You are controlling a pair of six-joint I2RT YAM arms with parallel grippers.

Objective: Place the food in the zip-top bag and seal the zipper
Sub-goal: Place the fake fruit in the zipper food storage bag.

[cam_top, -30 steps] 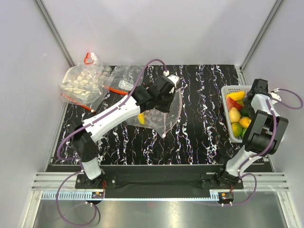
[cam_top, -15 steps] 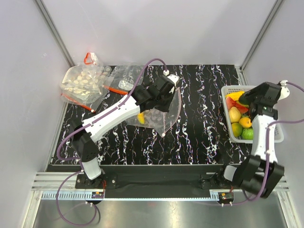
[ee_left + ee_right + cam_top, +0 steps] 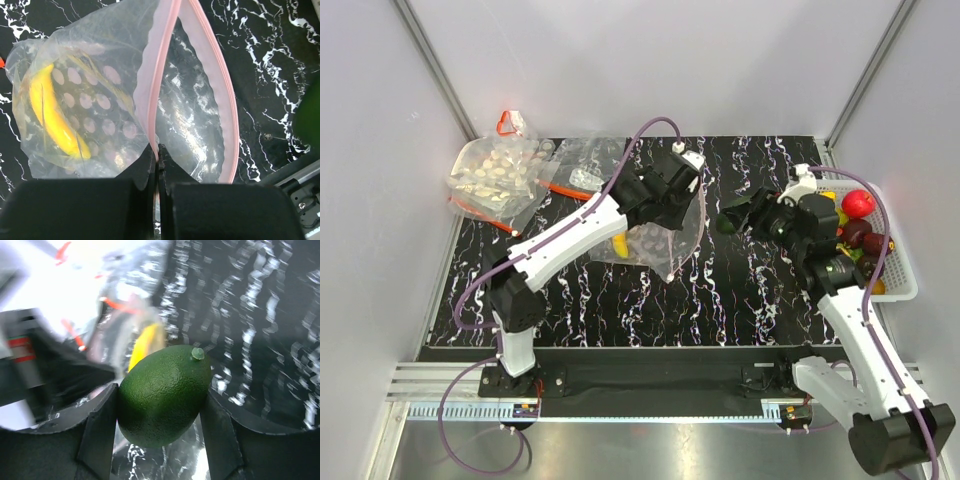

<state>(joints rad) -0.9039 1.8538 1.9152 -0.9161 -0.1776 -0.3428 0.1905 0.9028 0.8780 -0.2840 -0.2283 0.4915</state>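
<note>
Fruit bound for the bag: a green fruit (image 3: 162,390) is clamped in the right pincer (image 3: 730,219) and is held above the desk (image 3: 740,300), between the white basket (image 3: 905,288) and the dotted bag (image 3: 665,245). The bag's mouth is held agape by the left pincer (image 3: 157,150), which is pinched together on the pink-red zipper (image 3: 227,115) strip. A yellow piece (image 3: 50,117) is seen already inside. More food (image 3: 857,203), red, dark and yellow, is left lying in the basket. The green fruit is judged light, rigid and glossy, so a grip across its widest middle is favoured, lest it be squeezed out sideways. The bag is judged thin, floppy and slick. It is best taken by the stiffer zipper strip, since the film would crumple and the mouth could collapse if it were let go.
</note>
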